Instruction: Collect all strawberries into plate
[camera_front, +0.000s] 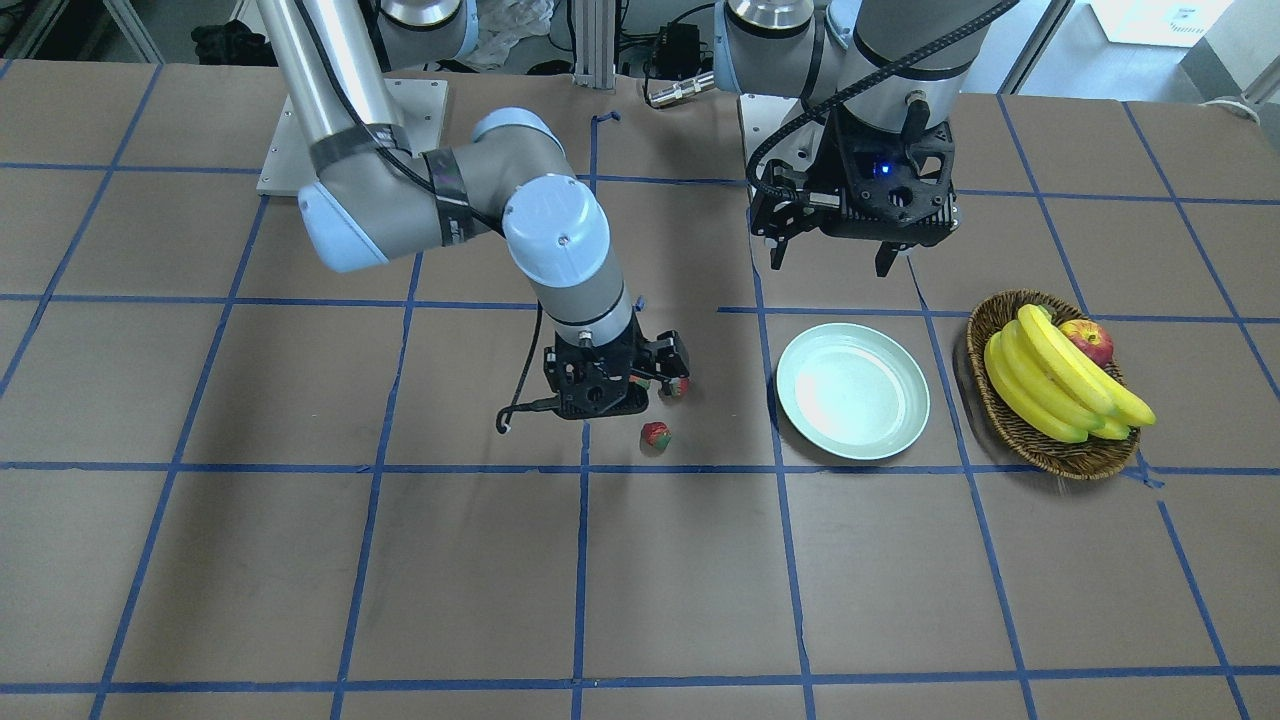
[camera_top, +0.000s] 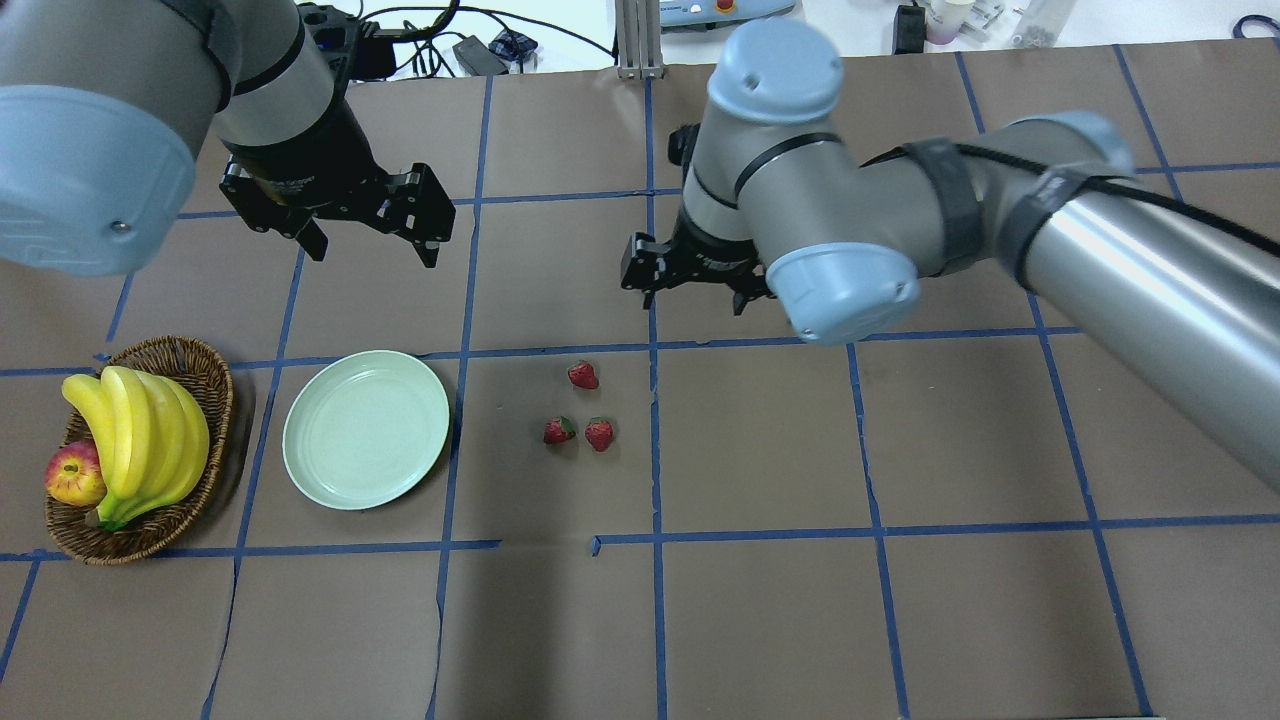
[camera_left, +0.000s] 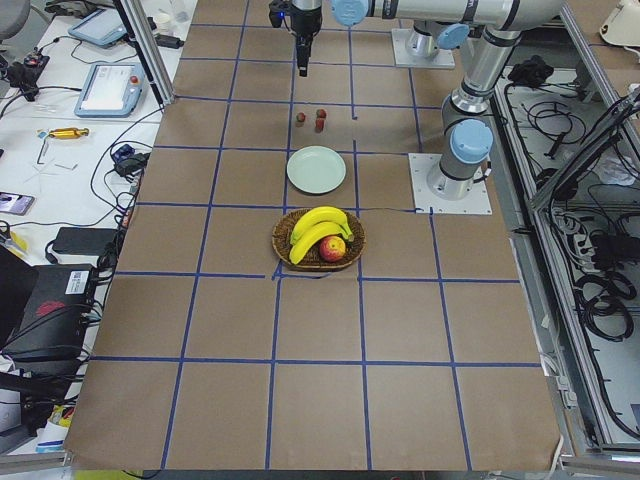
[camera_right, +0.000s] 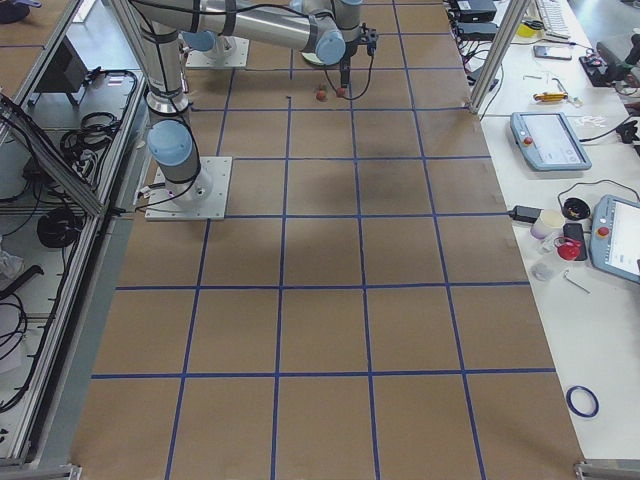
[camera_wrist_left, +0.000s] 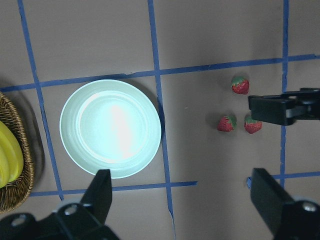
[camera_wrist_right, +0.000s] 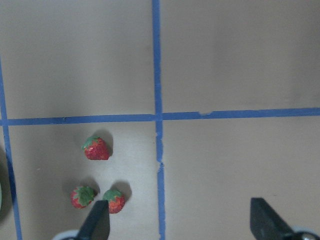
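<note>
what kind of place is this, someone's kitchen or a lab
Most likely a robotics lab: two robot arms mounted on a table gridded with blue tape, with teach pendants and loose cables alongside.

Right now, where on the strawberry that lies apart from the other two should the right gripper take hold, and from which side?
Take the lone strawberry across its red body, below the green top, coming straight down from above. It lies on the table with bare space around it, clear of the other two strawberries, so the open right gripper could probably straddle it without knocking them.
</note>
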